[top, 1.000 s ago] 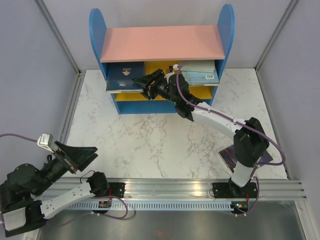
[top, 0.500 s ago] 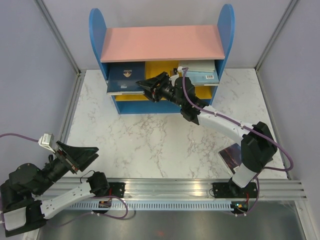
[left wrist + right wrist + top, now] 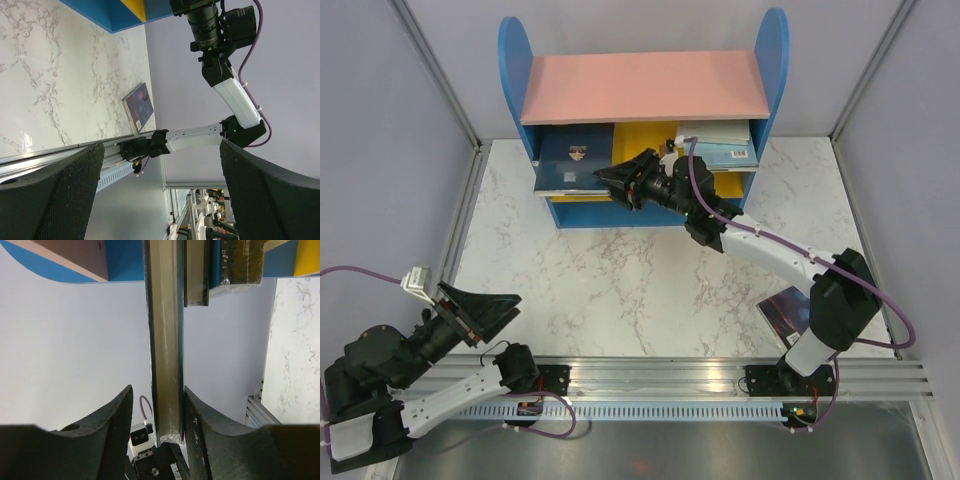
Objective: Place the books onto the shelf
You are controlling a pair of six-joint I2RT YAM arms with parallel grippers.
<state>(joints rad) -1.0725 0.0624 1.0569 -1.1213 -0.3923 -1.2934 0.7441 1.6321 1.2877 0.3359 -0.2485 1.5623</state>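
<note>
Though half open, right jaws are closing on book.

**Two-arm manipulator.** On the left arm and the right arm, smooth white link shells are alternated with bulky black joint housings. A purple cable is carried back from each wrist. The fingers are formed as broad black wedges with finely dimpled faces. A ribbed black cylinder is fitted just behind the right gripper, and a small white block just behind the left gripper. A green light is set in a joint well back from the right gripper.
</note>
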